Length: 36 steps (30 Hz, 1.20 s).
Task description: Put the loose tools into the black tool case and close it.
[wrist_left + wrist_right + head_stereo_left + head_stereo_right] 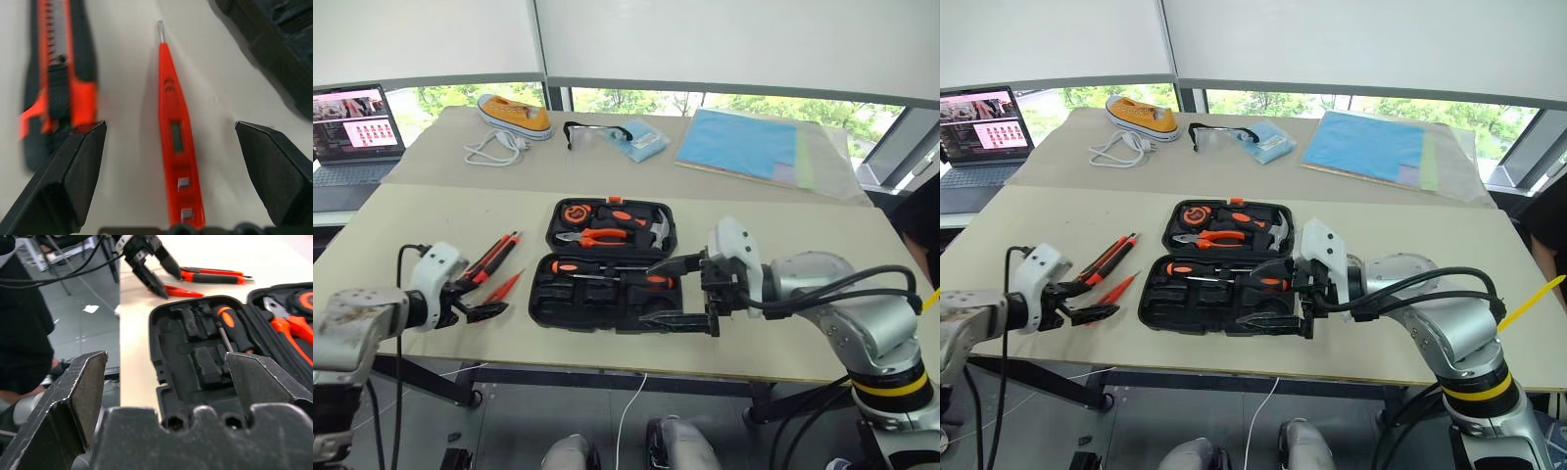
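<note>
Tool case (607,266) lay unlatched near desk (431,215) front edge, two screwdrivers (612,273) already seated. Tester screwdriver (173,132), utility knife (56,73) left of case. Left gripper (481,299) spread wide, straddling tester for pickup. Right gripper (677,291) released, empty, over case.

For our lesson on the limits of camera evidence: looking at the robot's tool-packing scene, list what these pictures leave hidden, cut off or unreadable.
- Near right corner of the black tool case, head views: covered by the right tool.
- Utility knife, left wrist view: blurred, its far end cut by the picture edge.
- Tester screwdriver, left wrist view: its butt end hidden behind the left tool.
- Laptop screen, head views: too small to read.
</note>
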Motion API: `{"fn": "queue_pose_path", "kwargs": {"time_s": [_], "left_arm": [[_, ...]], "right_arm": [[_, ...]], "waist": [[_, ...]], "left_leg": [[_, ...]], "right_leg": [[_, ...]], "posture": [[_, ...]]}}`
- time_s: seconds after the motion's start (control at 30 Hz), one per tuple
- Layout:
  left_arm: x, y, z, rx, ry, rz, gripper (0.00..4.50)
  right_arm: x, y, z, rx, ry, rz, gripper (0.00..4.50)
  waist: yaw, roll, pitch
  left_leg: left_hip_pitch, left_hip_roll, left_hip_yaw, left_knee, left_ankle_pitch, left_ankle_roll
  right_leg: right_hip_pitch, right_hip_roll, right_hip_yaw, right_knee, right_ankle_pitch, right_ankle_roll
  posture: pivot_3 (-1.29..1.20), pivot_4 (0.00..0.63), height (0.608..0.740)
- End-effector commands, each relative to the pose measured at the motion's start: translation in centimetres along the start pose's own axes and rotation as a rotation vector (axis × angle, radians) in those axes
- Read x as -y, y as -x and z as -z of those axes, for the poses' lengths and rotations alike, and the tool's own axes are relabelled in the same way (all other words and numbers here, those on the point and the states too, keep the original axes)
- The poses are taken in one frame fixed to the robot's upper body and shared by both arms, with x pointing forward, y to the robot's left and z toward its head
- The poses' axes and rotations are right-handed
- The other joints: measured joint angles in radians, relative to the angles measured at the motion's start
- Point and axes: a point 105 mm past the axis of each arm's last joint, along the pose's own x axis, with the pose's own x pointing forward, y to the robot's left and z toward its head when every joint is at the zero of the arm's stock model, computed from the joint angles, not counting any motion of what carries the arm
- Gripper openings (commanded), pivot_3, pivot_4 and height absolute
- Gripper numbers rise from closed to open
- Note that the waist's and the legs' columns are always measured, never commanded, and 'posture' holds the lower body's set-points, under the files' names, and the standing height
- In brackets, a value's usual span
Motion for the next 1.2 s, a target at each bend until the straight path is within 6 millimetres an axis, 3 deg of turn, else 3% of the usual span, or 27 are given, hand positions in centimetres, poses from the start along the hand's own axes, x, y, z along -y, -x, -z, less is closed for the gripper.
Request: {"fn": "queue_pose_path", "kwargs": {"time_s": [0.03, 0.2, 0.33, 0.5, 0.67, 0.77, 0.93, 1.03, 1.2], "left_arm": [[-0.1, -1.0, 1.7, -0.086, 0.007, 0.019, 3.7], [-0.9, -1.7, 1.4, -0.087, 0.013, 0.006, 1.9], [-1.3, -1.0, -0.6, -0.01, -0.045, 0.017, 0.46], [-0.3, 1.2, -6.0, 0.215, -0.197, 0.131, 0.44], [3.3, 2.7, -9.9, 0.309, -0.49, 0.342, 0.44], [4.4, 2.3, -10.2, 0.277, -0.598, 0.421, 0.44], [6.5, -0.7, -10.6, 0.213, -0.715, 0.555, 0.44], [7.3, -2.8, -9.8, 0.125, -0.777, 0.638, 0.44], [6.7, -5.4, -8.8, 0.032, -0.846, 0.614, 0.44]], "right_arm": [[-0.4, 0.7, -1.5, 0.036, 0.05, 0.021, 4.5], [-0.4, 1.7, -1.8, 0.021, 0.064, 0.027, 4.5], [0.3, 2.5, -1.9, 0.012, 0.063, 0.067, 4.5], [-0.6, 3.5, -1.5, -0.004, -0.008, 0.014, 4.5], [-0.9, 3.9, -0.8, -0.03, -0.009, 0.025, 4.5], [-1.0, 4.0, -0.4, -0.04, -0.014, 0.033, 4.5], [-0.7, 3.7, 0.0, -0.031, -0.02, 0.073, 4.5], [-0.4, 3.6, 0.0, -0.019, -0.025, 0.112, 4.5], [-0.6, 3.8, 0.2, -0.022, -0.031, 0.137, 4.5]], "waist": [[0.002, 0.0, 0.0], [0.003, 0.0, 0.0], [0.002, 0.001, 0.0], [0.008, -0.001, 0.001], [0.014, -0.001, 0.0], [0.019, -0.001, 0.0], [0.02, -0.001, 0.0], [0.021, -0.001, 0.0], [0.018, -0.001, 0.0]], "left_leg": [[0.0, -0.001, 0.0, 0.0, 0.0, 0.0], [0.005, -0.001, 0.0, 0.001, 0.0, 0.0], [0.01, 0.0, 0.0, 0.0, 0.0, 0.0], [0.009, 0.001, -0.001, 0.001, 0.0, 0.0], [0.006, 0.001, -0.003, 0.001, 0.0, 0.0], [0.006, 0.0, -0.002, 0.001, 0.0, 0.0], [0.006, 0.0, -0.002, 0.003, 0.0, 0.001], [0.005, 0.0, -0.003, 0.006, 0.0, 0.001], [0.003, 0.001, -0.004, 0.008, 0.0, 0.002]], "right_leg": [[0.0, 0.0, 0.0, 0.0, 0.0, 0.0], [0.005, -0.001, 0.002, 0.0, -0.001, 0.001], [0.01, -0.003, 0.004, 0.0, -0.004, 0.008], [0.01, -0.003, 0.004, 0.0, -0.002, 0.004], [0.01, -0.002, 0.003, -0.002, -0.001, 0.001], [0.01, -0.002, 0.002, -0.003, -0.001, 0.001], [0.011, 0.0, 0.003, -0.002, -0.004, 0.007], [0.011, 0.001, 0.003, -0.001, -0.004, 0.008], [0.011, 0.002, 0.003, -0.002, -0.004, 0.008]], "posture": [[0.0, 0.15, 0.718], [0.0, 0.15, 0.718], [0.0, 0.15, 0.718], [0.0, 0.15, 0.718], [0.0, 0.15, 0.718], [0.0, 0.15, 0.718], [0.0, 0.15, 0.718], [0.0, 0.15, 0.718], [0.0, 0.15, 0.718]]}}
